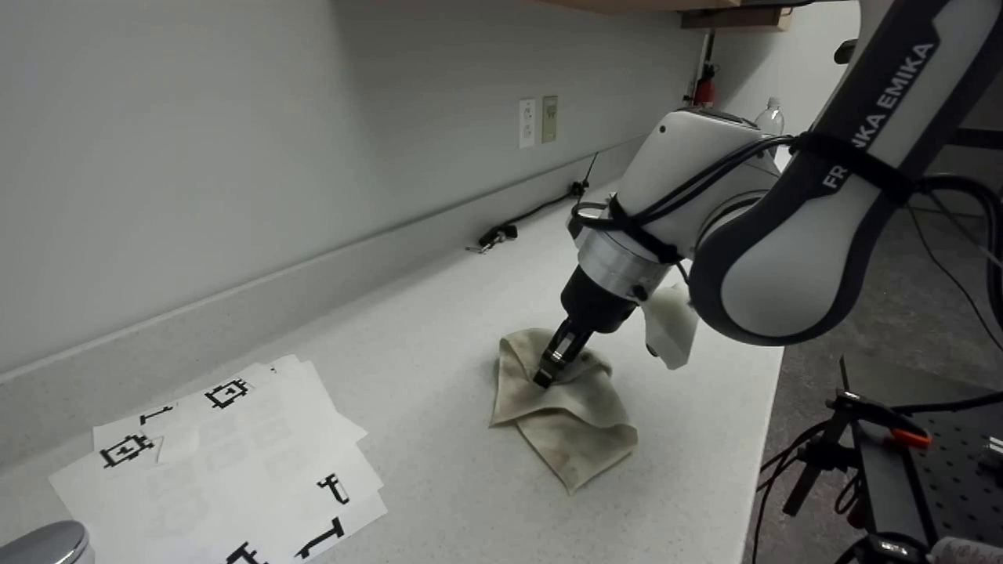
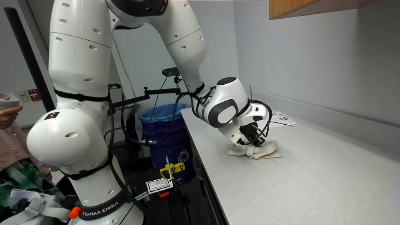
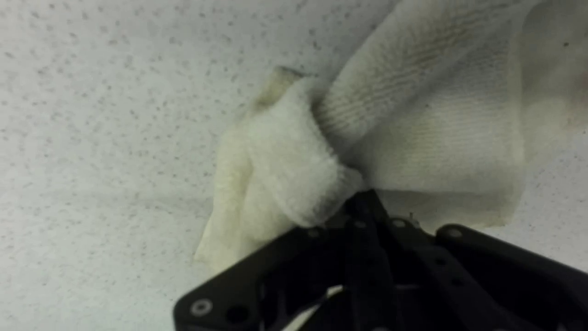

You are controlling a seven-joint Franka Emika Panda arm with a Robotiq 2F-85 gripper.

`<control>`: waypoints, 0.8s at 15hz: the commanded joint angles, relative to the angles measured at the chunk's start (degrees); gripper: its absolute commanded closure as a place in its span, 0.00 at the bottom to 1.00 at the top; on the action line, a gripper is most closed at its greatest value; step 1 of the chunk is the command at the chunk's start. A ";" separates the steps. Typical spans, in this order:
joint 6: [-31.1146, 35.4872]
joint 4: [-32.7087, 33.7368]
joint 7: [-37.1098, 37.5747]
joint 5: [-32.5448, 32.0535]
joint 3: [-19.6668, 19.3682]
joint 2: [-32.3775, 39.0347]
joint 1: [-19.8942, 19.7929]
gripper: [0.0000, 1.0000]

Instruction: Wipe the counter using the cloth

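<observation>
Cloth (image 1: 584,411): crumpled and folded over itself on the counter (image 1: 439,423), right of the printed papers (image 1: 235,446) in an exterior view, touching neither papers nor the counter's right edge.
Gripper (image 1: 543,380): tilted, down on the cloth a little far-left of the middle; drawn together, pinching a raised fold (image 3: 298,165) in the wrist view.
Weight: light by the look of the thin layers, with little load to lift or drag.
Feel: soft, limp, ribbed in the weave; likely to bunch and trail rather than glide flat.
Slip: probably slight in the grip; nothing fragile, so safe to squeeze hard.
Hold: best near the centre, where layers stack; poorer at a lone corner, with most fabric left dragging.
Near flap (image 1: 576,454): loose, fairly flat; apt to curl under if pushed toward the near side.
</observation>
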 commanded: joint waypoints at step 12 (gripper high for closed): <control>-39.11 -3.92 -13.34 -2.51 1.32 -24.72 -5.46 1.00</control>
